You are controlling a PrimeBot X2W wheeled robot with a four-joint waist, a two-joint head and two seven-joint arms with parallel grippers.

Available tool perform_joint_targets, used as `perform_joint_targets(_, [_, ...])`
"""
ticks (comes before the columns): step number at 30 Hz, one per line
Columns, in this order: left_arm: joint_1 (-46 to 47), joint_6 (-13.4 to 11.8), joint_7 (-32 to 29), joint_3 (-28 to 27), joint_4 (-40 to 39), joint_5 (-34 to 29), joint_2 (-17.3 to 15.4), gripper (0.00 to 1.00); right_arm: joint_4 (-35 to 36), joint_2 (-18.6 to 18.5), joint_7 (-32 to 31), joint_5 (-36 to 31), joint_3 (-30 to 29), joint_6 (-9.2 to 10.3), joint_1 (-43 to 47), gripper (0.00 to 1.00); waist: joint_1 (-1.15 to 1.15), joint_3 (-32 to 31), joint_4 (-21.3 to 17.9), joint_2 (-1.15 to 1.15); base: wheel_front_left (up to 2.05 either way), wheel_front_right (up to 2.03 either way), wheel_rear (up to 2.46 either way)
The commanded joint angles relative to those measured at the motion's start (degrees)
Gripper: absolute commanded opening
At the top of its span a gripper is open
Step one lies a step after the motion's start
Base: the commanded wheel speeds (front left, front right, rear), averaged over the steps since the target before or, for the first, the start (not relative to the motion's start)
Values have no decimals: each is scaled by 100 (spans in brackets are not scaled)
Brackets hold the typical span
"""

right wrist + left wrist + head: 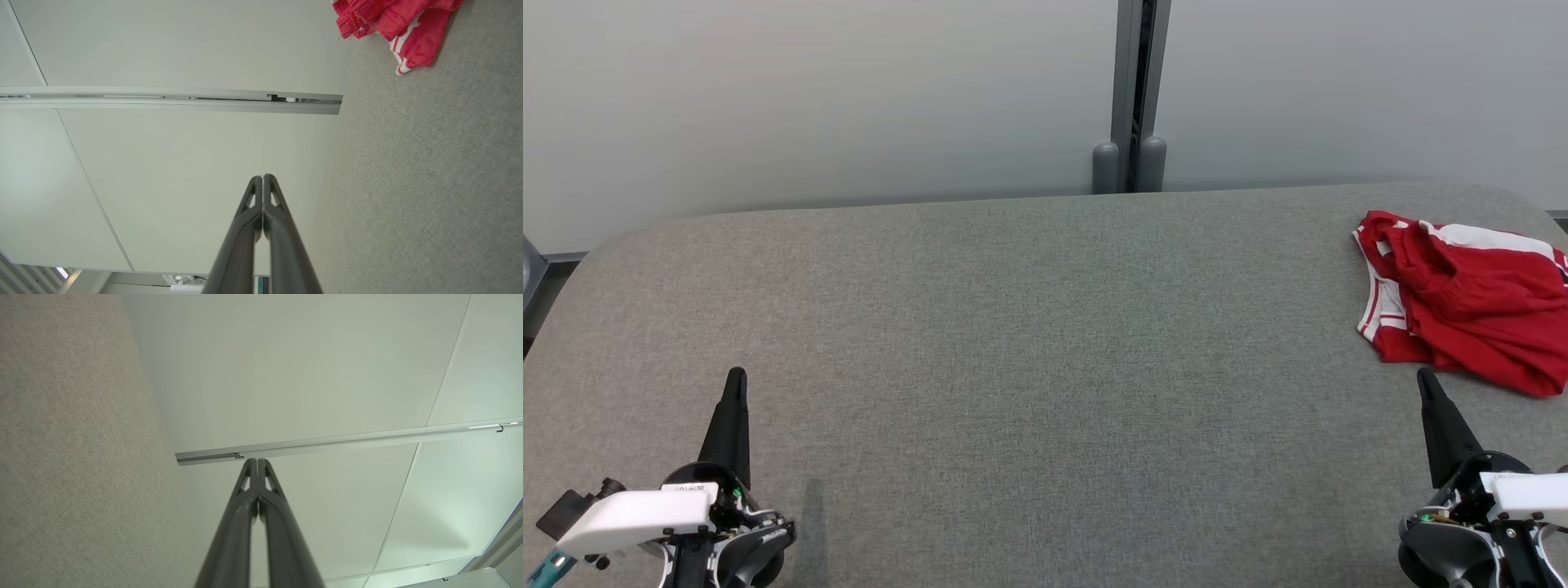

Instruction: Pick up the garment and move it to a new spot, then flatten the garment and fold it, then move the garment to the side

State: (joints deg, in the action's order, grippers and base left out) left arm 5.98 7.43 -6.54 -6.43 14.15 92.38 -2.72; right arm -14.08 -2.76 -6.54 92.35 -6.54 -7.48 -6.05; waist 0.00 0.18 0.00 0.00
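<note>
The garment [1462, 294] is red with white stripes and lies crumpled at the far right of the grey table [1029, 343]; the picture's right edge cuts it off. In the right wrist view the garment [400, 24] shows at the top right. My right gripper [1425, 377] is shut and empty at the lower right, its tip just short of the garment's near edge. My left gripper [736, 376] is shut and empty at the lower left, far from the garment. In both wrist views the shut left gripper [256, 460] and right gripper [262, 176] point toward the wall.
A pale wall with a grey vertical post [1134, 98] stands behind the table's far edge. The table's corners are rounded, and the wide felt surface stretches between my two grippers.
</note>
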Motion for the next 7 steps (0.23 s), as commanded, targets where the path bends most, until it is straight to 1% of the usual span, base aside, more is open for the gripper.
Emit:
perform_joint_targets(1, [58,16,-19,-21,-19,7,-31,0,12,-19,-18,13,-6,-2,-40,0,0,0,0,0,0,0,0])
perform_joint_targets(7, [58,17,-19,-21,-18,7,-31,0,12,-19,-18,13,-6,-2,-39,0,0,0,0,0,0,0,0])
